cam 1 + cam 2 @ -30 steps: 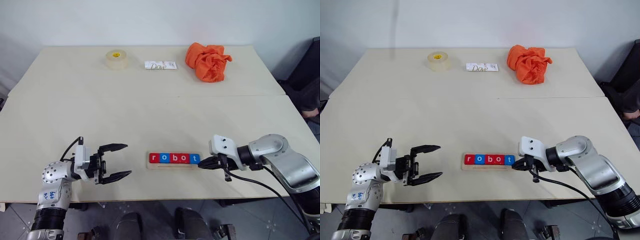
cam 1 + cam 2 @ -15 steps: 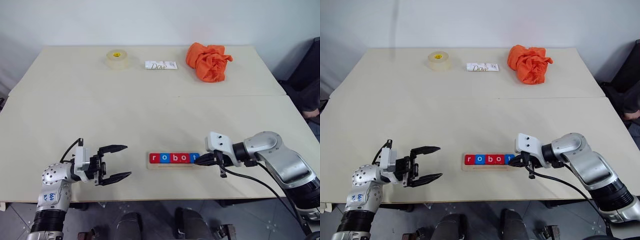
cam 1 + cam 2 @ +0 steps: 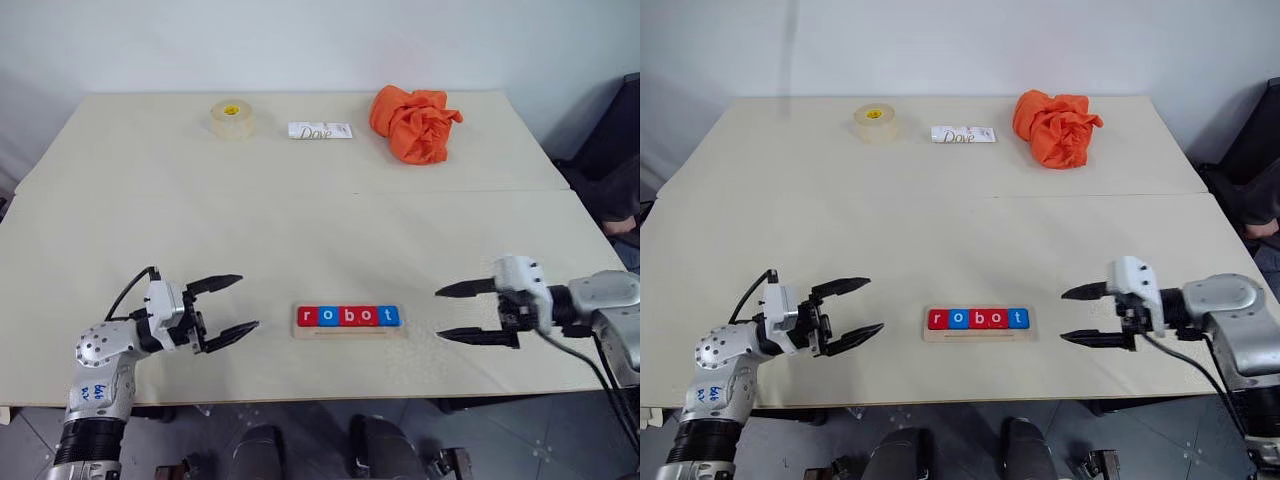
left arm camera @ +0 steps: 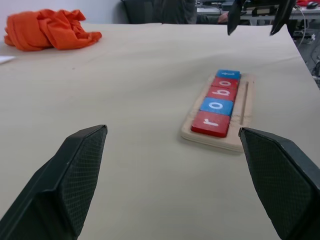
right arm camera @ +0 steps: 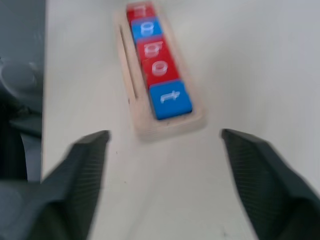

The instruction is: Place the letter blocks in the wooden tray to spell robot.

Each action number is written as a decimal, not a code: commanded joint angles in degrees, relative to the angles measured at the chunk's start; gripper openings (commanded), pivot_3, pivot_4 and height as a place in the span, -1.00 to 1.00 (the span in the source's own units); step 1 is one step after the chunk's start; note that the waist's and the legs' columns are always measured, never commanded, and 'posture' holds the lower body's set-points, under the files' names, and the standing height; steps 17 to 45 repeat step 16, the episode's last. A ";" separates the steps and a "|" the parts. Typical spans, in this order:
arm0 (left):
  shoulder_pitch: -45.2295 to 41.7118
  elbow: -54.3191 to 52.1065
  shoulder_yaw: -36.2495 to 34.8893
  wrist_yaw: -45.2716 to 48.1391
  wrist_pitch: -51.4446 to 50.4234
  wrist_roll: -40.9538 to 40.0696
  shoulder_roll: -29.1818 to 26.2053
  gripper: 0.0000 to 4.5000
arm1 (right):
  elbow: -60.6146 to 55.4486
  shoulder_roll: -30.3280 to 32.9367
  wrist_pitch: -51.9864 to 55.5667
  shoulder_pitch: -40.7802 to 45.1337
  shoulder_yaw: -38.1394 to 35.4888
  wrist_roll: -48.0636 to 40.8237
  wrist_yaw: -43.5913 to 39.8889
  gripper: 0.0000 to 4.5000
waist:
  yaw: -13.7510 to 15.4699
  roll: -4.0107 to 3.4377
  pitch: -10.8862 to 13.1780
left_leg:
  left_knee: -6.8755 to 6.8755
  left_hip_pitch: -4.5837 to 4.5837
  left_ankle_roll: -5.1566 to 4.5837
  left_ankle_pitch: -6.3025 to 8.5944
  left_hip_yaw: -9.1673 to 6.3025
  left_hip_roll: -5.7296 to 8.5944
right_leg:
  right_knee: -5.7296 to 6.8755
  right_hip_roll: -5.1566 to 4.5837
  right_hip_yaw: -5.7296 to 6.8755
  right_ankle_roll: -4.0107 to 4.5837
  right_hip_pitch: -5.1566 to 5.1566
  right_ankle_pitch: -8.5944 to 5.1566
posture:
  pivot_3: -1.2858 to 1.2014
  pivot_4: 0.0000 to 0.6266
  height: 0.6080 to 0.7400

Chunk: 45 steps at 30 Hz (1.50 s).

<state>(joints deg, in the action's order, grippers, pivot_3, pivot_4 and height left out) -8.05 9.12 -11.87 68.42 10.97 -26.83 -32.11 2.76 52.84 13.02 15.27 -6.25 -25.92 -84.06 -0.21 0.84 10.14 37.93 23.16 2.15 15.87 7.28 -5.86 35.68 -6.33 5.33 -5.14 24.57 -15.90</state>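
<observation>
Five letter blocks (image 3: 349, 316) lie in a row in the wooden tray (image 3: 350, 331) near the table's front edge, reading r, o, b, o, t from left to right: red, blue, red, red, blue. My left gripper (image 3: 228, 306) stands open to the left of the tray, holding nothing. My right gripper (image 3: 451, 312) is open to the right of the tray, apart from it, its fingers pointing at the blue t block (image 5: 170, 100). The left wrist view has the row (image 4: 218, 102) end-on, the r block nearest.
At the back of the table are a roll of tape (image 3: 231, 118), a white Dove wrapper (image 3: 321, 131) and a crumpled orange cloth (image 3: 413, 122). A seam crosses the table (image 3: 300, 230) behind the tray.
My right gripper was shut with its tip at the t block; it has drawn away to the right and opened. The left gripper shifted slightly left. The blocks have stayed in place.
</observation>
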 commanded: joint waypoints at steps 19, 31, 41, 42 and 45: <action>0.17 0.02 -7.45 3.06 1.97 -5.70 -3.76 1.00 | 16.16 0.84 -7.12 9.51 -1.07 -1.70 -8.21 1.00 | 0.02 -0.03 0.01 | 0.01 -0.02 0.01 -0.01 0.06 0.01 | 0.04 -0.04 -0.03 0.00 0.02 0.00 | 0.03 -0.52 1.00; 0.17 0.02 -7.45 3.06 1.97 -5.70 -3.76 1.00 | 16.16 0.84 -7.12 9.51 -1.07 -1.70 -8.21 1.00 | 0.02 -0.03 0.01 | 0.01 -0.02 0.01 -0.01 0.06 0.01 | 0.04 -0.04 -0.03 0.00 0.02 0.00 | 0.03 -0.52 1.00; 0.17 0.02 -7.45 3.06 1.97 -5.70 -3.76 1.00 | 16.16 0.84 -7.12 9.51 -1.07 -1.70 -8.21 1.00 | 0.02 -0.03 0.01 | 0.01 -0.02 0.01 -0.01 0.06 0.01 | 0.04 -0.04 -0.03 0.00 0.02 0.00 | 0.03 -0.52 1.00; 0.17 0.02 -7.45 3.06 1.97 -5.70 -3.76 1.00 | 16.16 0.84 -7.12 9.51 -1.07 -1.70 -8.21 1.00 | 0.02 -0.03 0.01 | 0.01 -0.02 0.01 -0.01 0.06 0.01 | 0.04 -0.04 -0.03 0.00 0.02 0.00 | 0.03 -0.52 1.00; 0.17 0.02 -7.45 3.06 1.97 -5.70 -3.76 1.00 | 16.16 0.84 -7.12 9.51 -1.07 -1.70 -8.21 1.00 | 0.02 -0.03 0.01 | 0.01 -0.02 0.01 -0.01 0.06 0.01 | 0.04 -0.04 -0.03 0.00 0.02 0.00 | 0.03 -0.52 1.00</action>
